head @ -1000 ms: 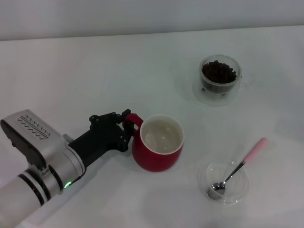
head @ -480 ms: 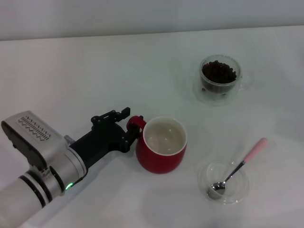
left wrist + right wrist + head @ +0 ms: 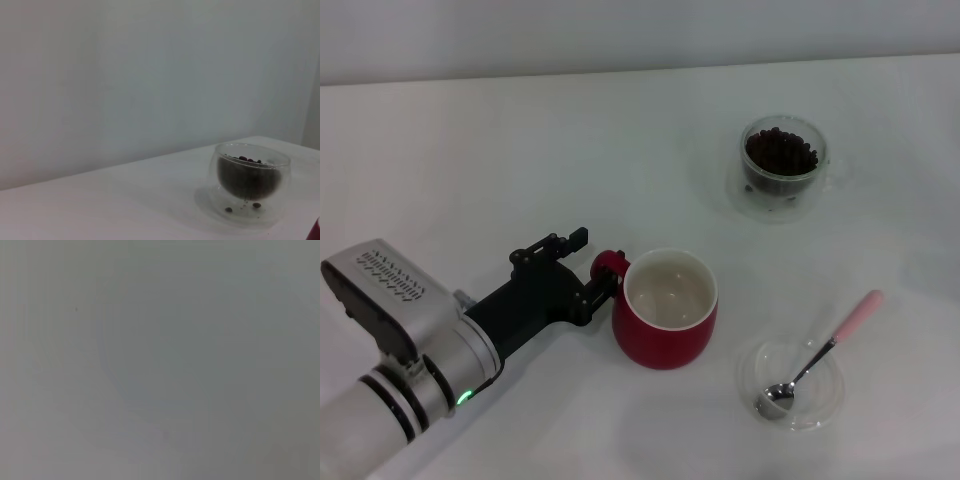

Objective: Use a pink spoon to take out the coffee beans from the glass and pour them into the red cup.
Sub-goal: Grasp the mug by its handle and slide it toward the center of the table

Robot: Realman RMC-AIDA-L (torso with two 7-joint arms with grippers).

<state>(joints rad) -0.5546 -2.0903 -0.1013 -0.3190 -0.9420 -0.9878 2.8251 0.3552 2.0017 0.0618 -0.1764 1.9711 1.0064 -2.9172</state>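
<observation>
The white table (image 3: 470, 150) carried four things. The glass (image 3: 782, 165), full of beans (image 3: 780, 152), stood near the far edge toward the right. The red cup (image 3: 666, 310) stood upright nearer the near edge, around the middle. A shallow clear dish (image 3: 791, 383) lay close to the near right corner, with the spoon (image 3: 820, 352) resting in it, its pink handle leaning over the rim.

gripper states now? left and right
Left gripper: opening at the red cup's handle.
Right gripper: not in view.
</observation>
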